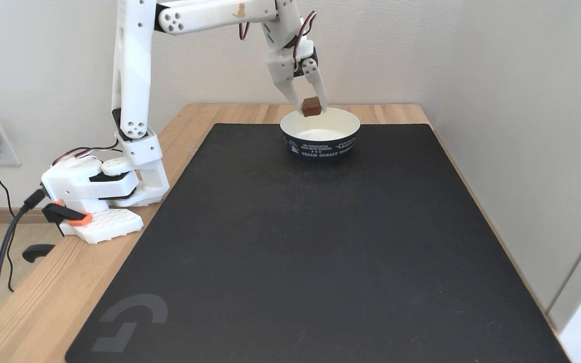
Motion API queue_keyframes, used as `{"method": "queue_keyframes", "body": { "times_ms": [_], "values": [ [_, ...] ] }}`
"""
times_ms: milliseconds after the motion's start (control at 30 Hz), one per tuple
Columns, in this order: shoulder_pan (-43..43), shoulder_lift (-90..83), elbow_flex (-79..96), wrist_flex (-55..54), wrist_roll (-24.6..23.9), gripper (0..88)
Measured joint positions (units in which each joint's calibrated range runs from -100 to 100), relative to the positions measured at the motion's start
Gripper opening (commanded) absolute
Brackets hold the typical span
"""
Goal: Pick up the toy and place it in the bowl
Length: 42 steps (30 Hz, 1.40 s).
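Reddish-brown toy (pixel 311 106) is up off the worktop, pinched in the jaws of the white gripper (pixel 312 107), hanging just above the bowl (pixel 320 143) near its far rim; pickup done, only the drop remains

Arm (pixel 134 75) + gripper (pixel 310 107): white plastic, smooth, semi-matt, looks 3D-printed. At 12 o'clock of mat, bowl (pixel 320 133): paper, inside cream and smooth w/ slight sheen, outside dark navy, matt, white print. Toy (pixel 311 106): reddish-brown, dull gloss, material unclear. Mat (pixel 310 242): black, matt, fine-textured, cloth-like, w/ faint grey logo at 7 o'clock. Table (pixel 43 297): light wood, visible grain, satin finish. Clamp (pixel 71 217) at 9 o'clock: black + orange plastic.
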Motion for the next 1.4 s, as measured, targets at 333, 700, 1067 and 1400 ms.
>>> {"method": "queue_keyframes", "body": {
  "times_ms": [333,700,1067,1400],
  "values": [
    [-0.4,0.0,0.0,-0.3,0.1,21.1],
    [7.1,-11.5,0.5,-0.6,2.2,2.6],
    [27.1,-54.0,46.0,-19.7,14.1,2.6],
    [43.1,-102.2,108.5,-38.4,18.4,2.6]
  ]
}}
